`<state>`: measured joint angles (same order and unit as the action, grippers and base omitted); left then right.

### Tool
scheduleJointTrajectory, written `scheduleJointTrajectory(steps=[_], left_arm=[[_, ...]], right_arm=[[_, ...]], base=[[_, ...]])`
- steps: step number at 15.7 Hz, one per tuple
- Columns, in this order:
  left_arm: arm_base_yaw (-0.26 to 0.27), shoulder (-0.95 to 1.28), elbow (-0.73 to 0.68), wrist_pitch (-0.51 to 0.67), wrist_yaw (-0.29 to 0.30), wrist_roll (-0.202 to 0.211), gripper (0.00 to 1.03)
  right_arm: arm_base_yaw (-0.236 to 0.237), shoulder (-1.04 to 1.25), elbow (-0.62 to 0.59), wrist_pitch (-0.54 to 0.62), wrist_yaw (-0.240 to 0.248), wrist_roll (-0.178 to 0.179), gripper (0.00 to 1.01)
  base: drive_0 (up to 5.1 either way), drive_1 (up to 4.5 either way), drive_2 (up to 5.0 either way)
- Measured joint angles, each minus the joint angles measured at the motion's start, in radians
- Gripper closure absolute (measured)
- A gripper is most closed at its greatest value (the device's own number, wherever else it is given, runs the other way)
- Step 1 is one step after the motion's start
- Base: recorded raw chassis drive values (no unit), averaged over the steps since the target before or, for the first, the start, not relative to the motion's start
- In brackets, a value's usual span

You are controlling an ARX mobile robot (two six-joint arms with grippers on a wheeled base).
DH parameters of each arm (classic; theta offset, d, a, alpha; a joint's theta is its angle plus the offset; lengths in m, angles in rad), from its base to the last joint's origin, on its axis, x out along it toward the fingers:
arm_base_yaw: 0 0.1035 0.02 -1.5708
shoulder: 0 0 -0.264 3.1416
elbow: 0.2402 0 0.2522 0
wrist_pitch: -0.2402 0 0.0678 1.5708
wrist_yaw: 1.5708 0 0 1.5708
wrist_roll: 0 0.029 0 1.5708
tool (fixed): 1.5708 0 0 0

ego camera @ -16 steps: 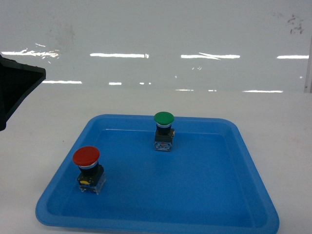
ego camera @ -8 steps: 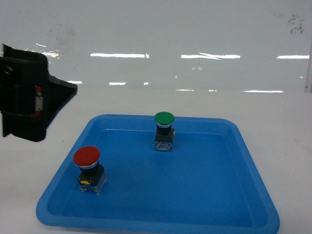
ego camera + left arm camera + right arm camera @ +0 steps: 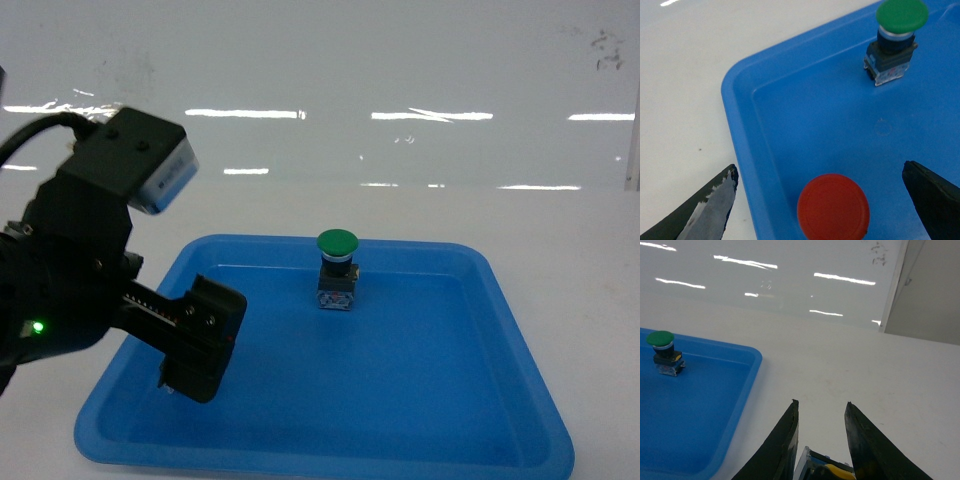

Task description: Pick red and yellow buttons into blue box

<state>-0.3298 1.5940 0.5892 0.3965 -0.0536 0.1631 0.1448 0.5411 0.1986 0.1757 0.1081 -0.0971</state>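
The red button stands near the left rim of the shallow blue tray. My left gripper hangs open over it, one finger outside the rim and the other over the tray floor, neither touching the cap. In the head view the left gripper hides the red button. In the right wrist view my right gripper is over bare white table, its fingers closed on the yellow button, of which a black body with a yellow tab and clear base show. The blue box is out of view.
A green button stands upright at the back middle of the tray; its point in the left wrist view is green button. White table surrounds the tray. A grey wall panel stands at the far right.
My left arm has swung in from the left edge and come down over the tray's left side, now covering the red button in the head view. The buttons have not moved.
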Motion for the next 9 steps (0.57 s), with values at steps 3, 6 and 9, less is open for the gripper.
scheduleJointTrajectory(steps=[3, 6, 9], left_arm=[[0.020, 0.084, 0.000, 0.036, 0.001, 0.002, 0.05], [0.032, 0.147, 0.016, 0.012, 0.032, -0.006, 0.05], [0.031, 0.183, 0.046, -0.023, 0.088, -0.032, 0.05]], right_arm=[[0.000, 0.000, 0.000, 0.000, 0.000, 0.000, 0.74], [0.000, 0.000, 0.000, 0.000, 0.000, 0.000, 0.74], [0.000, 0.000, 0.000, 0.000, 0.000, 0.000, 0.74]], base=[[0.0, 0.00, 0.0], [0.0, 0.00, 0.0], [0.0, 0.00, 0.0]])
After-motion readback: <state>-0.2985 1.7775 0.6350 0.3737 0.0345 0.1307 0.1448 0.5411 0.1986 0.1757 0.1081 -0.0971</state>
